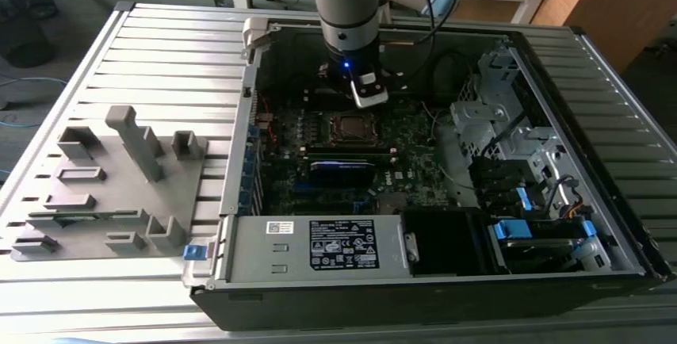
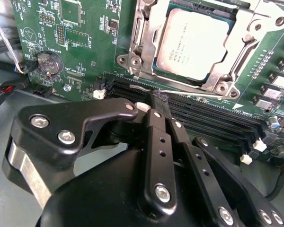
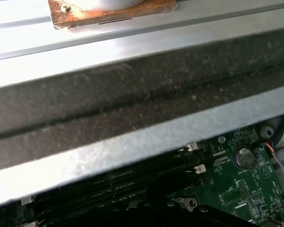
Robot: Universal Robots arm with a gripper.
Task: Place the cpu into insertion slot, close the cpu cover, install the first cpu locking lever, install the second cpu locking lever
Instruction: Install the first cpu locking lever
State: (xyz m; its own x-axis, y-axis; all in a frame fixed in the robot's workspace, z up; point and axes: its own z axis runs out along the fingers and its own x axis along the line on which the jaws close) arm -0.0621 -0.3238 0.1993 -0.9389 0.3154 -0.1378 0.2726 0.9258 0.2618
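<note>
Claw (image 2: 158, 99) is clenched, its black fingertips (image 2: 157, 111) drawn together with nothing visibly gripped, poised just over the edge of the motherboard (image 2: 85, 75) where the long black memory slots (image 2: 213, 120) run. In the exterior view the arm reaches straight down into the open computer case (image 1: 423, 292), and the claw (image 1: 369, 97) sits just beyond the insertion slot (image 1: 349, 127), near it but not over it. The cpu (image 2: 194, 42) lies flat in that slot, silver-grey top facing up. The cpu cover (image 2: 248, 56) is down around it, the chip showing through the square window. A thin metal rod (image 2: 194, 93) lies along the socket edge nearest the memory slots, just beside the fingertips; cannot tell whether it touches them or whether it is latched. A coin cell (image 2: 49, 62) sits on the board well to one side of the socket, also seen in the first wrist view (image 3: 244, 157) beside the memory slots (image 3: 109, 191). The case rests on a slatted metal worktop (image 1: 158, 51). A grey fixture tray (image 1: 106, 177) lies beside the case on the exterior view's left. The labelled power supply (image 1: 317, 245) occupies the near corner of the case.
</note>
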